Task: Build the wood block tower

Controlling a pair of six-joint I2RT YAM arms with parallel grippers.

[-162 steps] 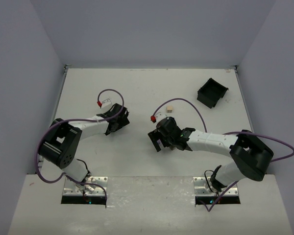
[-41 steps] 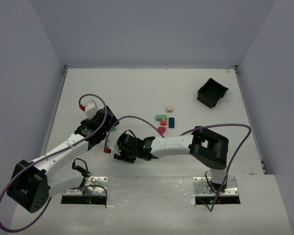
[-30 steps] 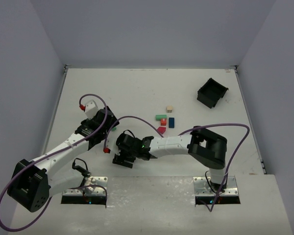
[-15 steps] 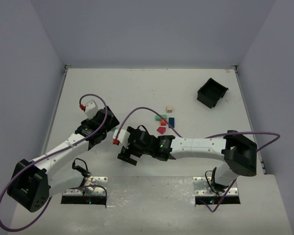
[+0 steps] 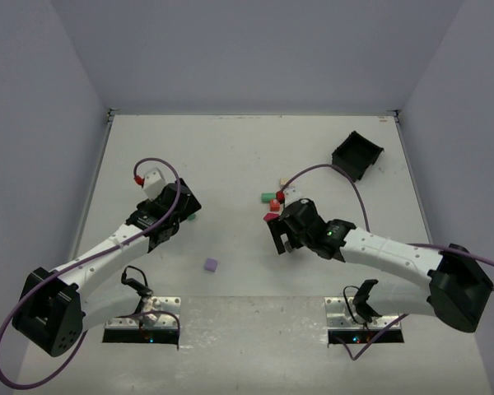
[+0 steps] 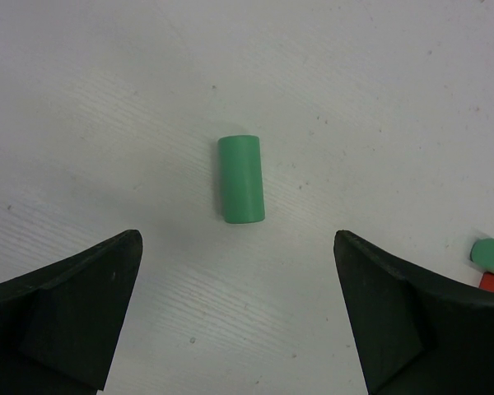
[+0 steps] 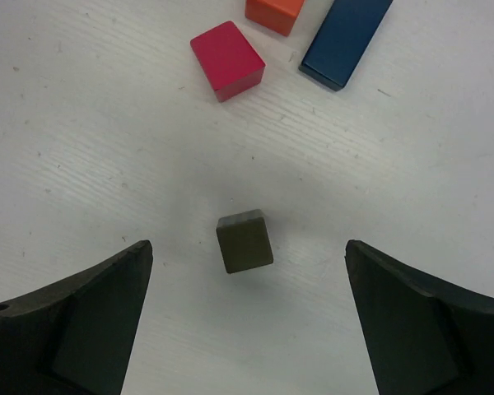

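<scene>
**Clerk:** Item one, left gripper?

**Checker:** Left of centre, low over the white table top. Jaws spread wide, nothing between them. In the left wrist view, ahead of the gap: one small green wooden cylinder, lying on its side, clear of both fingers.

**Clerk:** Item two, right gripper?

**Checker:** Right of centre, on the near side of the block cluster. Jaws likewise spread wide, holding nothing. Below the gap: one small dark olive-brown cube, in shadow, touching neither finger.

**Clerk:** Wood blocks beyond that cube?

**Checker:** Three in the right wrist view.
- One magenta-red wooden block, nearest the cube but apart from it.
- One orange-red wooden block, just past the magenta-red one and cut off by the frame edge.
- One long dark-blue wooden bar, just beside the orange-red block.

Each lies flat on the table.

**Clerk:** Further blocks?

**Checker:** Two of the others in the overhead view.
- One short green wooden block, on the far side of the same cluster.
- One small purple wooden cube, alone toward the table's near edge, between the two arms and well apart from the other pieces.

**Clerk:** Other stock?

**Checker:** One square black plastic bin, in the far right part of the table, set askew to the table's edges and well apart from the blocks.
</scene>
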